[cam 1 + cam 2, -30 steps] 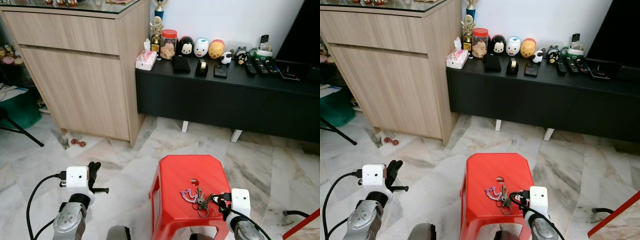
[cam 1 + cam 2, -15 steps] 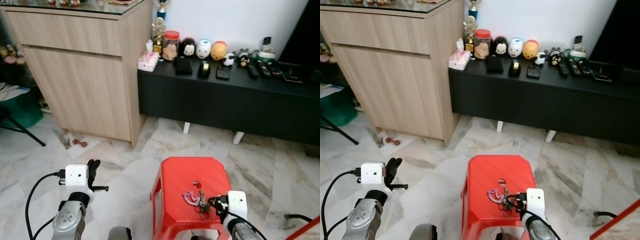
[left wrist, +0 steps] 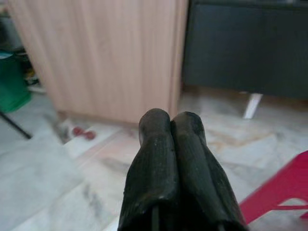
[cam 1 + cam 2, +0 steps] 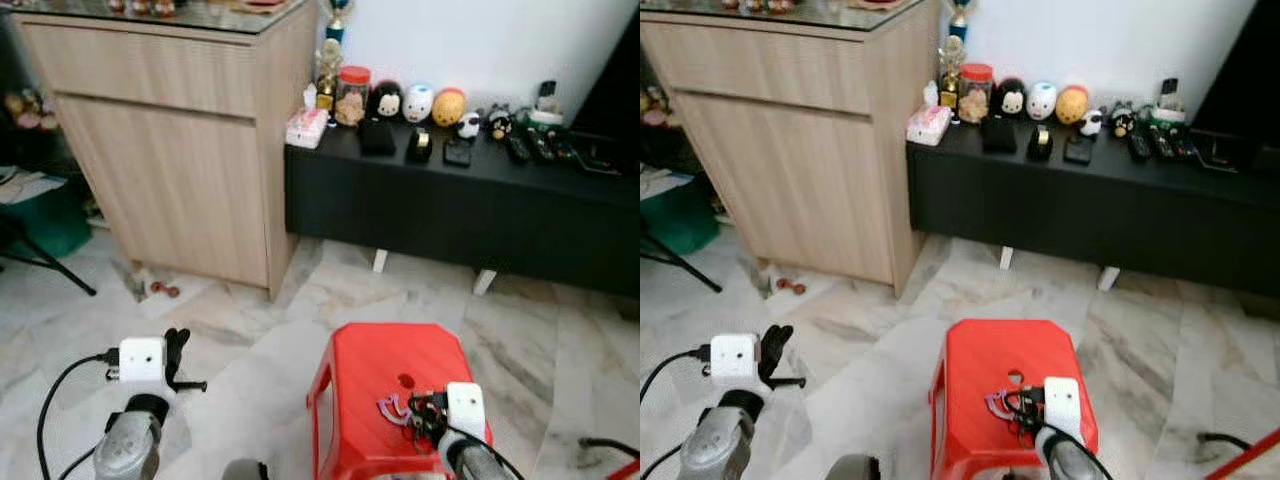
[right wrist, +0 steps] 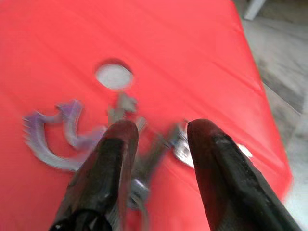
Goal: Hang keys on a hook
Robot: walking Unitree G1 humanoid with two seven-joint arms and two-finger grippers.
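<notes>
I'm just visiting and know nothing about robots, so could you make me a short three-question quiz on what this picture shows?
1. True or false: the keys lie on the red stool.
2. How do the right tool's fingers stand? A) spread apart over the keys B) pressed together C) wrapped round a jar
3. Fill in: the left tool, fingers pressed together, hangs above the marble ____.

Key
1. True
2. A
3. floor

A home living room — wooden cabinet [image 4: 170, 150], black TV console [image 4: 450, 210], marble floor [image 4: 240, 330].
</notes>
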